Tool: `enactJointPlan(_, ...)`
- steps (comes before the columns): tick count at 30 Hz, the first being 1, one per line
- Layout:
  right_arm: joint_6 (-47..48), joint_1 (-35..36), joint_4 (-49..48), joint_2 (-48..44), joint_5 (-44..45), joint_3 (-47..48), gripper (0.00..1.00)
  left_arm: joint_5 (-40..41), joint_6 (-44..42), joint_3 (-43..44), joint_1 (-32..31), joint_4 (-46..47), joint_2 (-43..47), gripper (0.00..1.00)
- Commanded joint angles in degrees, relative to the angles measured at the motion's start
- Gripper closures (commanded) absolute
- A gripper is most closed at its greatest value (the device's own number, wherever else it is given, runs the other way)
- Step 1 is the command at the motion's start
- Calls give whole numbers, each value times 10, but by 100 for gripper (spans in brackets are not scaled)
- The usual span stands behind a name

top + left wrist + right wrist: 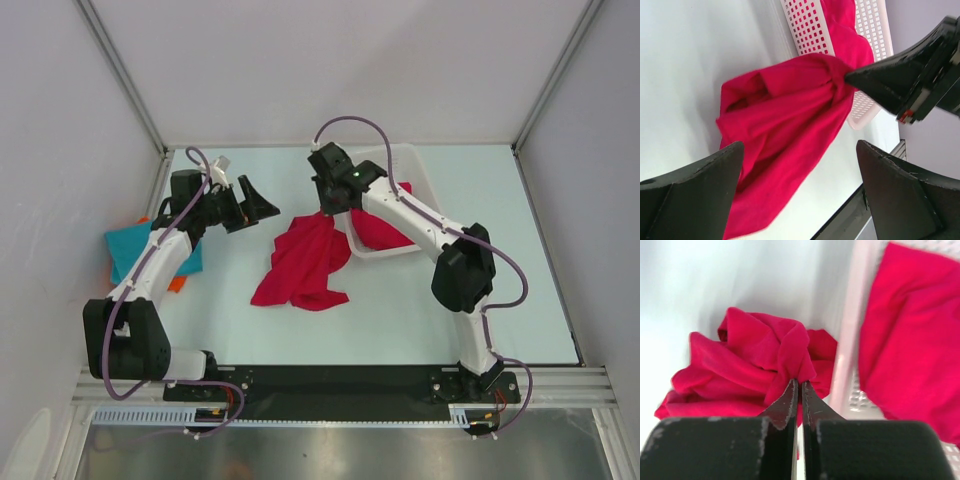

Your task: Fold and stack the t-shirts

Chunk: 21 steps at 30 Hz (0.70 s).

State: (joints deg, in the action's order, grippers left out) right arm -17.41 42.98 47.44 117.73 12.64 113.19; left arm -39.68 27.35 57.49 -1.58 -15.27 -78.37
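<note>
One crimson t-shirt [300,265] just beside the basket's [378,253] near-left corner.

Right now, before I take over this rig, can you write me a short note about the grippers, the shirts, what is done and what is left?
Left gripper: open, holding nothing, above the table to the left of the red shirt.
Right gripper: shut on a bunched end of that red shirt, beside the basket; the rest lies crumpled on the table.
Second red shirt: in the basket.
Teal shirt: on the orange shirt, at the table's left edge.
Done: those two seem stacked.
Left: fold both red shirts and add them to the stack.
</note>
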Motion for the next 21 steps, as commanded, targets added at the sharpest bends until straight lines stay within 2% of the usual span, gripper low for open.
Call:
enactJointPlan(1,21,-23,20,4,12,78,87,-13,-9,2,6,9,20,0)
enactJointPlan(4,37,-25,54,38,15,129,58,-14,-7,5,6,10,16,0)
enactJointPlan(6,43,-26,59,46,28,142,54,-15,-6,8,6,11,16,0)
enactJointPlan(7,45,-26,57,45,31,142,47,-15,-5,8,6,10,16,0)
enactJointPlan(15,42,-65,50,49,35,115,46,-14,-3,8,6,9,18,0)
enactJointPlan(21,34,-84,19,58,29,35,47,-14,-3,10,6,9,18,0)
